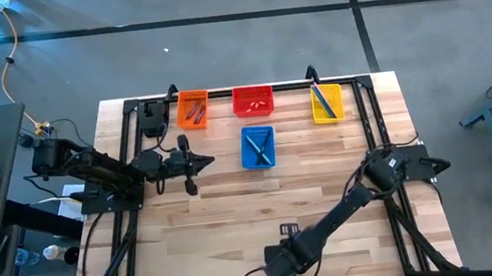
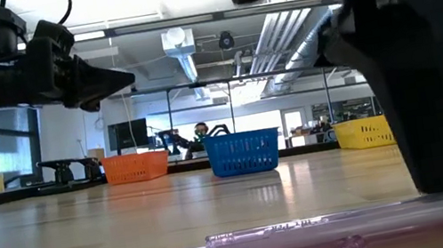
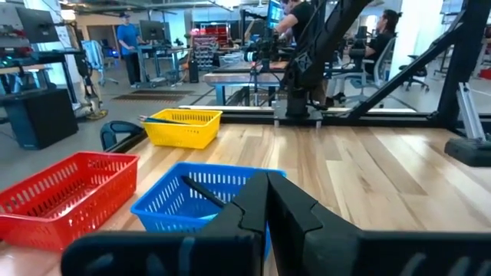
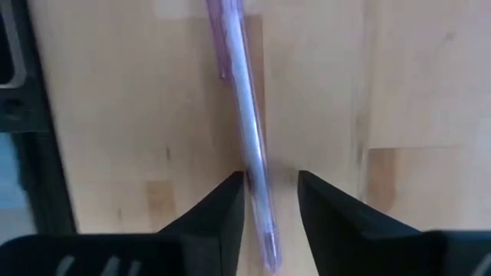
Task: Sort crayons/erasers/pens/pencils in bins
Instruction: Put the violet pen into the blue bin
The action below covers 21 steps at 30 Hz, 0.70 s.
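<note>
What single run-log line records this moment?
right gripper: open, astride purple pen on table | left gripper: shut, hovering beside blue bin

Wooden table (image 1: 325, 175): four bins (image 1: 258, 147), pen (image 2: 313, 237)

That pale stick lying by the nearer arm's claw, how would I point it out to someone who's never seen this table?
Start at the wooden table and go to its edge farthest from the four baskets, where the right claw reaches down. Between its open fingers lies a purple pen, flat on the wood. It is see-through lilac and the only stick outside a basket.
</note>
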### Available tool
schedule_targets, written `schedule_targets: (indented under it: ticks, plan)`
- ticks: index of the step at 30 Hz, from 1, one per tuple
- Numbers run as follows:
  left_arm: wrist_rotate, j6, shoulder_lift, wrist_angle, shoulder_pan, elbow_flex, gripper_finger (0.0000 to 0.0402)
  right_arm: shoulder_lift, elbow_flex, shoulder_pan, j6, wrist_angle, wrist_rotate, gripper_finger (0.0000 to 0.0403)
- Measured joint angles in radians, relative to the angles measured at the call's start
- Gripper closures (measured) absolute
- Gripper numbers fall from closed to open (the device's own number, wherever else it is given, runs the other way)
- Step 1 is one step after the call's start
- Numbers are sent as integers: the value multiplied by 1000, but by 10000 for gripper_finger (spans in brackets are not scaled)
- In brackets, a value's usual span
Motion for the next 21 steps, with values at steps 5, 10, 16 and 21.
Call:
schedule_targets:
  ticks: [5,10,16,21]
  plan:
    - [-1,3,0,5,0,0,401,32,5,14,0,4,10,302]
    - [-1,2,0,5,0,0,401,36,4,21,0,-12,47,328]
    - [-1,2,0,5,0,0,401,27,3,13,-75,-39,54,388]
    - [-1,2,0,4,0,0,401,-9,-8,-15,-177,-116,130,386]
